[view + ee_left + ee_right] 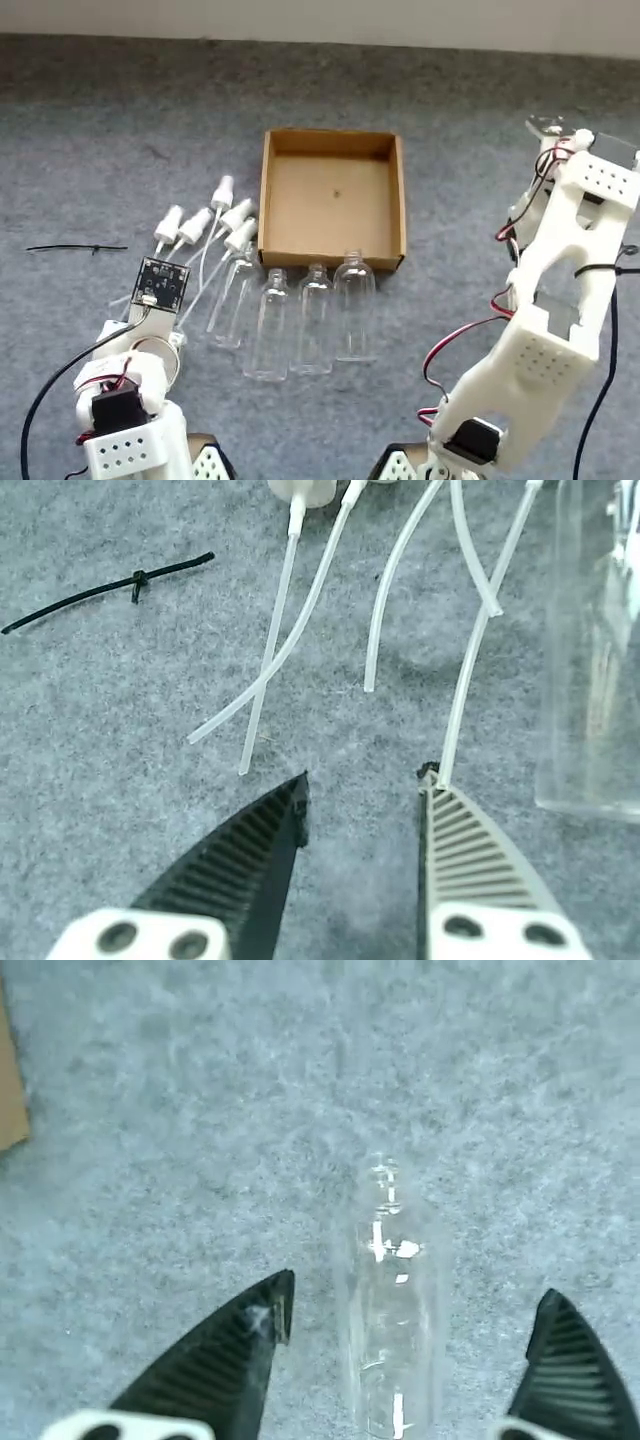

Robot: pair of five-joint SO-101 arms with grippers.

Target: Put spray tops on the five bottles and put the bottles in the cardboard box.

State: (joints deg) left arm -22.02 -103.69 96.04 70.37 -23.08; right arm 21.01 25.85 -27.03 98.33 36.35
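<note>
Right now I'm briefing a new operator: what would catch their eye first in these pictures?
The open cardboard box sits mid-table, nothing in it, with clear bottles lying in a row along its near side. Left of it, white spray tops fan out, their thin tubes trailing toward the open left gripper.
</note>
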